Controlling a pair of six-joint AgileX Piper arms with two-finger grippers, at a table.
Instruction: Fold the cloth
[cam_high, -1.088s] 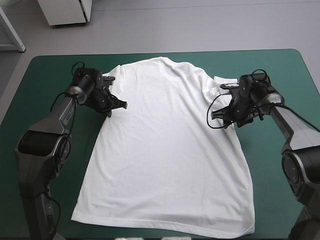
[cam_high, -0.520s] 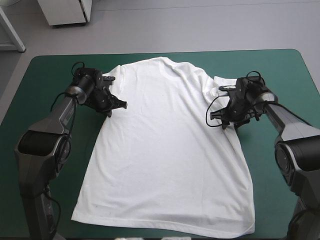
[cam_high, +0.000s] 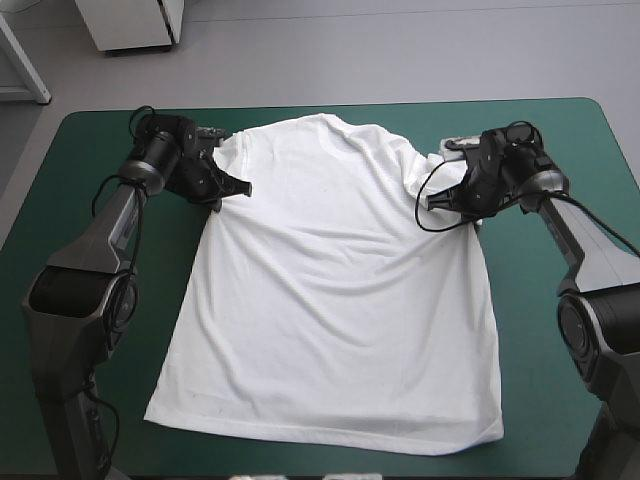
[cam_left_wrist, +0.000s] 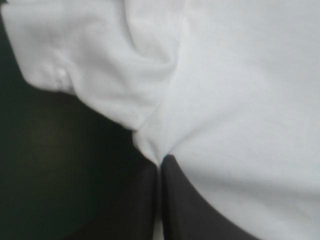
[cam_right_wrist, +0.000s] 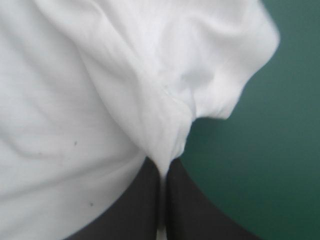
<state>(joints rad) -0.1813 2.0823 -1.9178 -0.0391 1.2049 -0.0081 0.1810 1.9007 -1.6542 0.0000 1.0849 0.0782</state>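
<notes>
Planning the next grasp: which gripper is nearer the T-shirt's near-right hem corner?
Right. The right gripper pinches the T-shirt at that side's armpit; the left gripper pinches the opposite armpit, across the shirt.

Brightly but unevenly lit, darker on the left. Thin, soft shadows along the T-shirt (cam_high: 340, 290) edges. Deeply shaded cover (cam_left_wrist: 50, 175) beside the left gripper (cam_left_wrist: 160, 164), bright beside the right gripper (cam_right_wrist: 162, 167).

Left arm (cam_high: 110, 225): dark grey shell, tapering from a fat rounded joint up to a slimmer black wrist.
Right arm (cam_high: 582, 242): the same dark grey smooth casing, with a round drum-like joint low down.
Left gripper (cam_left_wrist: 160, 165): two broad black fingers (cam_left_wrist: 192, 210), matte, curved like fins.
Right gripper (cam_right_wrist: 162, 167): the same black fins, smooth-faced and wide at the base.
</notes>
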